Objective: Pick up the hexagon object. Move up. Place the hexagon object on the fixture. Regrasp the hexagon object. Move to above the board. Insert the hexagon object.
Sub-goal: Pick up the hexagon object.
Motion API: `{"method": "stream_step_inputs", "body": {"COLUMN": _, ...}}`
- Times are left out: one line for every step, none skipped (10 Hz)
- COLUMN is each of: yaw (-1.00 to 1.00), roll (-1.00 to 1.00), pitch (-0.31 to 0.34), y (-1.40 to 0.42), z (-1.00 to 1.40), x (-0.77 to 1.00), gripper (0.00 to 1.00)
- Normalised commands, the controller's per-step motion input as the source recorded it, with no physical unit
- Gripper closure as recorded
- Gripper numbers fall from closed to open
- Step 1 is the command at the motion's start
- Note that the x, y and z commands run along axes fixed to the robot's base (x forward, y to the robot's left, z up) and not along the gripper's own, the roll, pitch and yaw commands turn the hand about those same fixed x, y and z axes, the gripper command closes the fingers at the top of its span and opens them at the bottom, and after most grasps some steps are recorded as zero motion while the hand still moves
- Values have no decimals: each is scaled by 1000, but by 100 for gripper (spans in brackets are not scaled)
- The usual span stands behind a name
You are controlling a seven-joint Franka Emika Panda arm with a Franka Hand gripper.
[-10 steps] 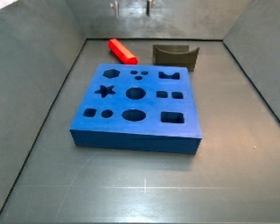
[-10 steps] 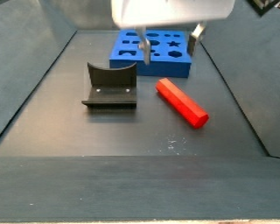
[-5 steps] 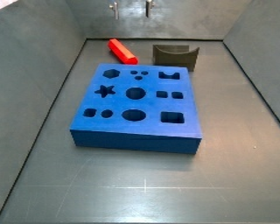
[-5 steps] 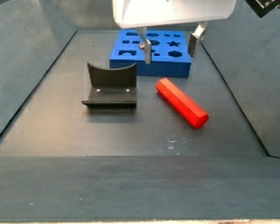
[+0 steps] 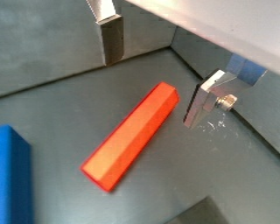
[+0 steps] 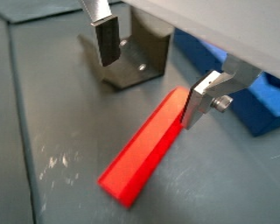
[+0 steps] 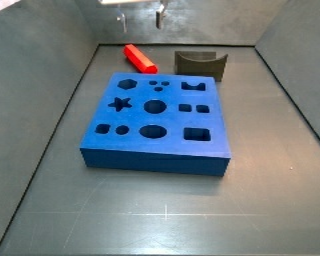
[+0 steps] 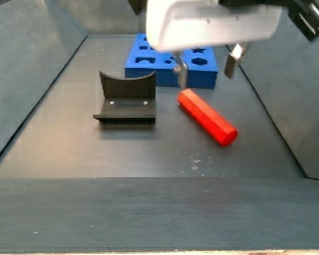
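1. The step in hand looks like the first one, picking up the hexagon object: the end effector (image 5: 157, 77) hangs above the long bright red hexagonal bar (image 5: 133, 135), and nothing is gripped yet.

2. Its flat silver fingers (image 6: 108, 39) are spread wide apart and released; in both wrist views bare dark grey bench (image 5: 60, 114) and the red bar show between them, with no contact visible.

3. The red bar (image 8: 206, 115) lies flat on the bench, just beside the large thick blue board with shaped cut-outs (image 8: 175, 58) and near the small dark fixture with a curved notch (image 8: 125, 98), touching neither as far as a side view shows.

4. In a wrist view, one finger (image 6: 206, 94) stands close by the bar's far end, so the end effector appears off-centre along the bar.

5. My judgement of the next move: centre the fingers across the bar's long sides, descend until the pads straddle it, then close squarely so it does not twist.

6. The board's holes (image 7: 153, 105) are all vacant.
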Motion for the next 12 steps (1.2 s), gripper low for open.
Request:
{"method": "stream_step_inputs", "body": {"yaw": 409, "roll": 0, "pitch": -10, "y": 363, "z": -1000, "x": 40, "gripper": 0}}
{"method": "stream_step_inputs", "body": {"yaw": 109, "roll": -133, "pitch": 59, "y": 349, "z": -880, "x": 489, "gripper": 0}}
{"method": "stream_step_inputs", "body": {"yaw": 0, "roll": 0, "pitch": -47, "y": 0, "z": -120, "x": 0, "gripper": 0}}
{"method": "stream_step_inputs", "body": {"yaw": 0, "roll": 0, "pitch": 0, "y": 0, "z": -123, "x": 0, "gripper": 0}}
{"method": "stream_step_inputs", "body": {"yaw": 0, "roll": 119, "pitch": -86, "y": -423, "z": -1000, "x": -94, "gripper": 0}}
{"method": "stream_step_inputs", "body": {"yaw": 0, "roll": 183, "pitch": -10, "y": -597, "z": -1000, "x": -117, "gripper": 0}}
{"method": "stream_step_inputs", "body": {"yaw": 0, "roll": 170, "pitch": -59, "y": -483, "z": -980, "x": -74, "gripper": 0}}
{"method": "stream_step_inputs", "body": {"yaw": 0, "roll": 47, "pitch": 0, "y": 0, "z": -191, "x": 0, "gripper": 0}}
{"method": "stream_step_inputs", "body": {"yaw": 0, "roll": 0, "pitch": -107, "y": 157, "z": -974, "x": 0, "gripper": 0}}
{"method": "stream_step_inputs", "body": {"yaw": 114, "roll": 0, "pitch": -110, "y": 403, "z": -669, "x": 0, "gripper": 0}}
{"method": "stream_step_inputs", "body": {"yaw": 0, "roll": 0, "pitch": 19, "y": 0, "z": 0, "x": 0, "gripper": 0}}
{"method": "stream_step_inputs", "body": {"yaw": 0, "roll": 0, "pitch": -4, "y": -71, "z": -40, "x": 29, "gripper": 0}}
